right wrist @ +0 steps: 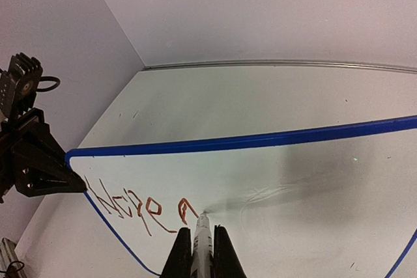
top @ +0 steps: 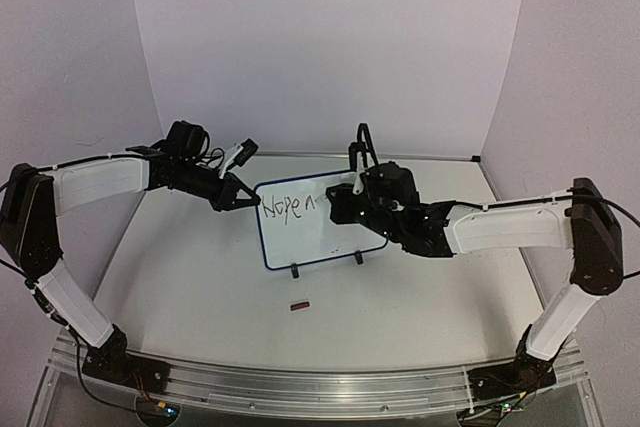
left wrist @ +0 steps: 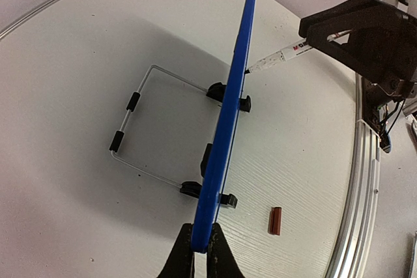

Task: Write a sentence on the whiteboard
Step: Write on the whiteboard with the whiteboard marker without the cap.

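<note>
The whiteboard stands upright mid-table on two black feet, blue-framed. The sentence on it reads "Hope n" in thin dark reddish strokes, also visible in the right wrist view. My left gripper is shut on the board's left frame edge, its jaws pinching the blue rim. My right gripper is shut on a white marker, whose tip touches the board just right of the "n". The marker also shows in the left wrist view.
A small red-brown marker cap lies on the table in front of the board, also seen in the left wrist view. A wire stand props the board from behind. An aluminium rail runs along the near edge. Walls enclose the table.
</note>
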You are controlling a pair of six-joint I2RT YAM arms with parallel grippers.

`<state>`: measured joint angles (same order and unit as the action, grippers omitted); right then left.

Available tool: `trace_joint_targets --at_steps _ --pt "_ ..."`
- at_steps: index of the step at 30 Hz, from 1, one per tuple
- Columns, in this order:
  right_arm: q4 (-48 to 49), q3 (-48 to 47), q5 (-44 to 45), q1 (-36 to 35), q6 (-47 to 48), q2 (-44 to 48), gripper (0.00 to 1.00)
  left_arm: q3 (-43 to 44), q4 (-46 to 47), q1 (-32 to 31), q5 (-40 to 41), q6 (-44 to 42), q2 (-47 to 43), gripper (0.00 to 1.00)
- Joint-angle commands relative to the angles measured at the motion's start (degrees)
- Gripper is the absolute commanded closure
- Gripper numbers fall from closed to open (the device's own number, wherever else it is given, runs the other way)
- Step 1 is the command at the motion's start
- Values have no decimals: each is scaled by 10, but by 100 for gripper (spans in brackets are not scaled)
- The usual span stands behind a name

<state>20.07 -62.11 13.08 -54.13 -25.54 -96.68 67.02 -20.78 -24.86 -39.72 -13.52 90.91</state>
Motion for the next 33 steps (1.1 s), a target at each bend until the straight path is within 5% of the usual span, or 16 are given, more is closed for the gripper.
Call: trace_joint_targets --at_steps 1,33 --pt "9 -21 22 1 6 -10 100 -2 0 -2 41 -19 3 100" --pt "14 -13 51 1 16 22 100 -1 1 -2 40 -18 3 100"
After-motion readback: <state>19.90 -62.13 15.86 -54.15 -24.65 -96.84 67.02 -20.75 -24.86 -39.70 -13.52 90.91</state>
